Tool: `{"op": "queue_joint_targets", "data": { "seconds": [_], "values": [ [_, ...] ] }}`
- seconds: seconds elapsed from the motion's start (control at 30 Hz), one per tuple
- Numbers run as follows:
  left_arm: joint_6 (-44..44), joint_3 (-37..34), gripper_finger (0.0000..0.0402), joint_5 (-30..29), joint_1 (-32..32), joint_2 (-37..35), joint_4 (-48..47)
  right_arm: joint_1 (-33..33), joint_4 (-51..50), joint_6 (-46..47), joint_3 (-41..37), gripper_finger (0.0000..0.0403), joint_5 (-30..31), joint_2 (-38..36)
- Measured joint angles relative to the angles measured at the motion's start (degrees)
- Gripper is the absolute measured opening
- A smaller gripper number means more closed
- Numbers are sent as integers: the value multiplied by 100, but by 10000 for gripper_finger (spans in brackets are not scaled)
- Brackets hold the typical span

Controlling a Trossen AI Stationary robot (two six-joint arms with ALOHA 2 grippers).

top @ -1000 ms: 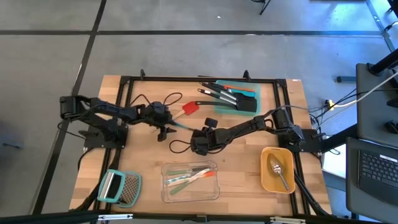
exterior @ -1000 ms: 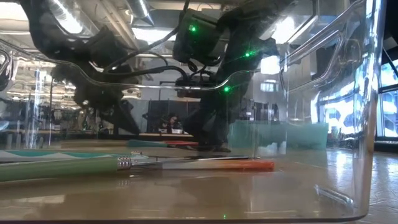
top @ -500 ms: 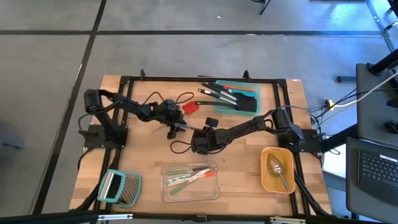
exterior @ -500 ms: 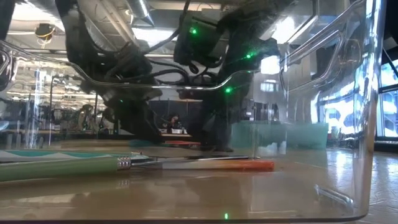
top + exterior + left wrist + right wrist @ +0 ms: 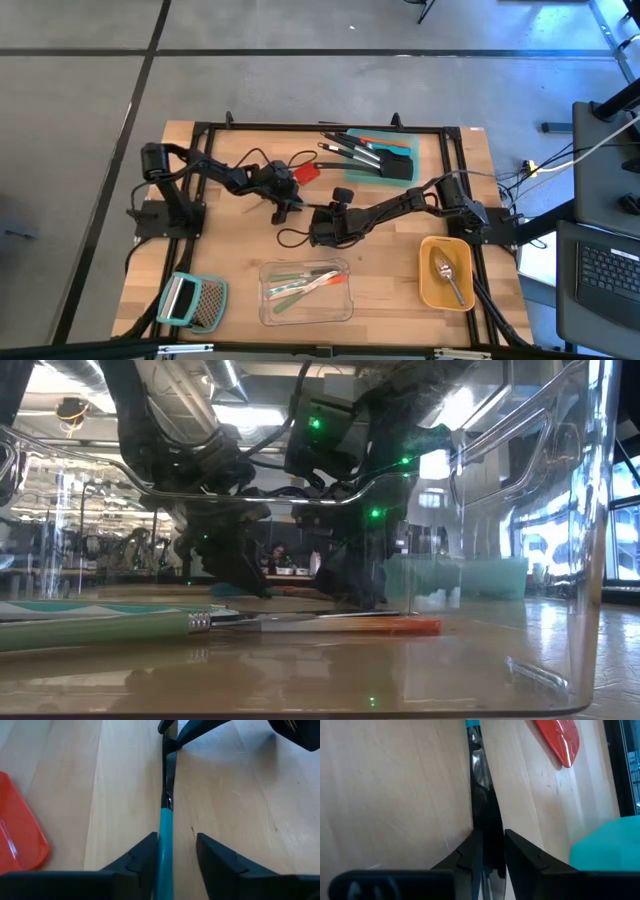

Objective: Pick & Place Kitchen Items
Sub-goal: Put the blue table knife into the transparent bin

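Note:
A slim tool with a teal handle (image 5: 164,835) and a black end (image 5: 169,775) runs across the middle of the table (image 5: 300,208) between my two grippers. My right gripper (image 5: 492,845) (image 5: 313,217) is shut on its black end. My left gripper (image 5: 176,845) (image 5: 287,206) is open and slants down over the handle, one finger on either side. The handle lies close along one finger (image 5: 145,855), with a gap to the other. A red spatula (image 5: 305,172) (image 5: 20,840) lies flat on the wood just beyond. My right gripper pinches the tool's black end (image 5: 487,817) between its two fingers. The fingers slant down from the table's right side and lie along the tool, whose teal handle points away toward my left gripper. My left gripper stands astride the teal handle; whether a finger touches it, I cannot tell.
A teal tray (image 5: 400,170) with black spatulas stands at the far edge. Near the front are a clear container (image 5: 305,292) with slim tools, a yellow container (image 5: 445,272) with a spoon, and a grater (image 5: 195,300). A black cable (image 5: 290,236) loops mid-table.
My left gripper has moved toward the table's right edge and down, along the table's middle, until its fingers stand over the tool's teal handle. My right gripper has stayed where it was, holding the black end.

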Motion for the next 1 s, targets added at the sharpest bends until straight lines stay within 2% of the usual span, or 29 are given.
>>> {"op": "queue_joint_targets", "data": {
  "seconds": [0.3, 0.6, 0.73, 1.0],
  "values": [
    [-26, 4, 22, -58, -2, 105, 8, 0, 14, 131, 0, 79, 0, 0],
    [-410, -14, 20, -94, -28, -19, -119, -2, -233, 416, 241, 91, -140, 0],
    [-671, -51, 11, -23, -35, -299, -348, -26, -630, 457, 659, 112, -346, 33],
    [-771, -57, 11, -110, -41, -697, -1071, -73, -1095, 457, 1527, 169, -299, 20]
  ]
}}
